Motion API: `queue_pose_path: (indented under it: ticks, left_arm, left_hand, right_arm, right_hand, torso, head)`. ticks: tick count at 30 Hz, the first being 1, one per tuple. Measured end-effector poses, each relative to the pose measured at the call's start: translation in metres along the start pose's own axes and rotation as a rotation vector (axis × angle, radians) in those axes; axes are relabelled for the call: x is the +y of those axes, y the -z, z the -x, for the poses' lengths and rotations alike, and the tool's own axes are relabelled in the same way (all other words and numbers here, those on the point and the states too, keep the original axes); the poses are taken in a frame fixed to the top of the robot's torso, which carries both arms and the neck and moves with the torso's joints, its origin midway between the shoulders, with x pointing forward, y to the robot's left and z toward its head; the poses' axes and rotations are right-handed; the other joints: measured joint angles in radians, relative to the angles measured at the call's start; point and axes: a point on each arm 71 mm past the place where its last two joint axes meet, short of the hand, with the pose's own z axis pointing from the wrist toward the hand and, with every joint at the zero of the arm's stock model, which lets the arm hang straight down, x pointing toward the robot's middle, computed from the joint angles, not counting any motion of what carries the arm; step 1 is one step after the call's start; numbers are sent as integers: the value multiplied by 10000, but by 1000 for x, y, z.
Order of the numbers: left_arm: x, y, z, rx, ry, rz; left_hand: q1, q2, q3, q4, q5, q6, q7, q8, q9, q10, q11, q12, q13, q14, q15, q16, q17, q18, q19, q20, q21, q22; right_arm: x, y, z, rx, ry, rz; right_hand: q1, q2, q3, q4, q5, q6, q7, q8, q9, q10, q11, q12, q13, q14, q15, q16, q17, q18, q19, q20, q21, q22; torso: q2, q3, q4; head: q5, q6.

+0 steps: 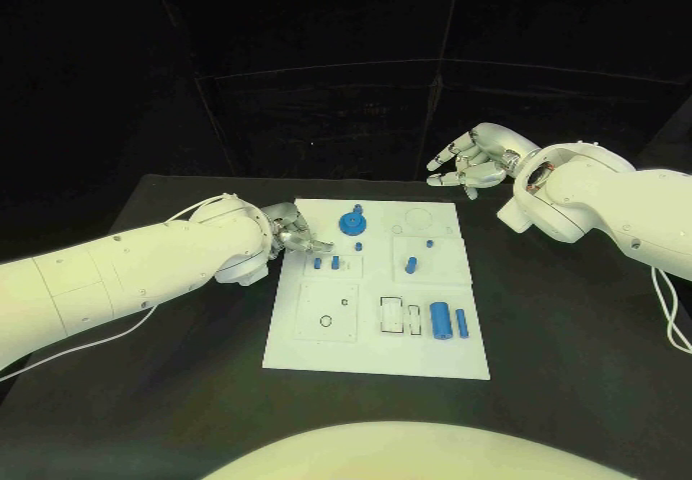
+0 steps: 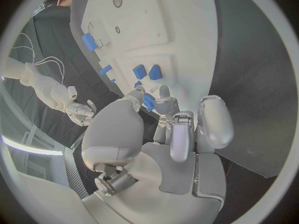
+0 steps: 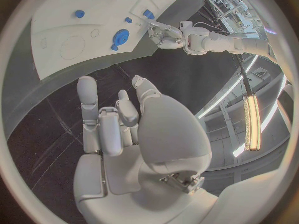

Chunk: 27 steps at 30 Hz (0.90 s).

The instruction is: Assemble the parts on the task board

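Note:
The white task board (image 1: pixel 372 345) lies in the middle of the black table. My left hand (image 1: pixel 296 237) is at the board's left edge and holds nothing between thumb and fingers, above the board. Two small blue parts (image 1: pixel 326 264) stand in the board right beside those fingertips. A blue round gear-like part (image 1: pixel 352 222) sits near the far edge, and two blue cylinders (image 1: pixel 449 321) lie at the right. My right hand (image 1: pixel 473 160) hangs open above the table beyond the board's far right corner, holding nothing.
Another blue part (image 1: pixel 411 265) and a tiny one (image 1: pixel 430 241) sit mid-board. Empty outlined recesses (image 1: pixel 394 313) and a small ring (image 1: pixel 327 321) mark the board's near half. Bare black table (image 1: pixel 577 340) surrounds the board. A white cable (image 1: pixel 671 310) trails along the right arm.

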Motion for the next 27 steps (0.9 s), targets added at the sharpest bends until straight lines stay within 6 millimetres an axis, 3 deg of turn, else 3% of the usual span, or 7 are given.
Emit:
queue_pose_path:
  ticks: [5, 10, 13, 17, 20, 23, 27]
  left_arm:
    - [0, 2, 4, -383, 672, -313]
    - [-2, 2, 8, -697, 1480, -944]
    - [-5, 1, 9, -798, 1816, -1415]
    - [-16, -3, 10, -910, 2048, -2393]
    - [-28, -6, 9, -1029, 1946, -3284]
    - [-39, -10, 10, -1213, 1536, -4083]
    - [-52, -13, 9, -1396, 702, -4839]
  left_hand:
    - [292, 191, -464, 158, 1, -367, 145, -219, -169, -451, 128, -462, -652, -29, 78, -70, 0, 1, -159, 99, -431, -408]
    - [1068, 282, -780, 53, 1, -1099, 486, -634, -531, -1720, 424, -1512, -2121, -28, 359, -439, 0, 194, -686, 292, -1532, -1547]
    - [2090, 443, -550, -424, 1, -1516, 804, -913, -847, -2778, 709, -2035, -2481, -71, 644, -1331, -118, 611, -1650, 477, -3324, -3350]
    - [3749, 632, 235, -1306, 2, -1805, 1179, -1514, -1516, -4351, 1127, -3332, -3330, -1715, 1034, -3348, -2635, 785, -3004, 777, -5177, -4896]
    - [4405, 455, 912, -1783, 2, -1556, 1367, -2063, -2165, -4725, 1343, -4403, -4254, -2785, 1191, -4363, -3971, 786, -3456, 976, -5554, -5087]
    - [4489, 15, 1597, -2148, 2, -939, 1357, -2697, -2974, -4342, 1388, -5468, -5409, -3134, 1254, -4804, -4829, 899, -3543, 1063, -5580, -5077]
    - [4162, -354, 2033, -2370, 2, -527, 1257, -3254, -3635, -4046, 1372, -6270, -6313, -2356, 1227, -4248, -4496, 955, -3189, 1085, -5368, -4973]
  right_arm:
    - [0, 0, 0, -1, 0, 1]
    - [0, 0, 0, -3, 1, 1]
    - [0, 0, 0, -4, 1, 0]
    - [0, 0, 0, -6, 2, -3]
    - [0, 0, 0, -7, 2, -5]
    - [0, -1, 0, -5, 2, -1]
    - [1, -1, -1, 3, -1, 11]
  right_hand:
    - [0, 0, 0, 0, 0, 0, 0, 0, 0, 0, 0, 0, 0, 0, 0, 0, 0, 0, 0, 0, 0, 0]
    - [0, 0, 0, 0, 0, 0, 0, 0, 0, 0, 0, 0, -19, 0, 0, 0, 0, 1, 0, 0, 0, -15]
    - [0, 0, 0, 0, 0, 0, 0, 0, 0, 0, 0, 0, -18, 0, 0, 0, 0, -1, 0, 0, 0, -15]
    - [0, 0, 0, 0, 0, 0, 0, 0, 0, 0, 0, 0, -18, 0, 0, 0, 0, -1, 0, 0, 0, -14]
    - [0, 0, 0, 0, 0, 0, 0, 0, 0, 0, 0, 0, -18, 0, 0, 0, 0, 0, 0, 0, 0, -14]
    - [0, 0, 0, 0, 0, 0, 0, 0, 0, 0, 0, 0, -18, 0, 0, 0, 0, -1, 0, 0, 0, -14]
    - [0, 0, 0, 0, 0, 0, 0, 0, 0, 0, 0, 0, -18, 0, 0, 0, 0, 0, 0, 0, 0, -14]
  torso:
    - [0, 1, 0]
    - [1, 6, 0]
    - [4, 9, 0]
    - [4, 12, 0]
    - [8, 11, -1]
    - [10, 7, -7]
    - [10, 12, -18]
  head:
    - [-10, 3]
    - [-15, 18]
    - [-26, 31]
    - [-55, 74]
    - [-81, 124]
    - [-100, 158]
    - [-119, 197]
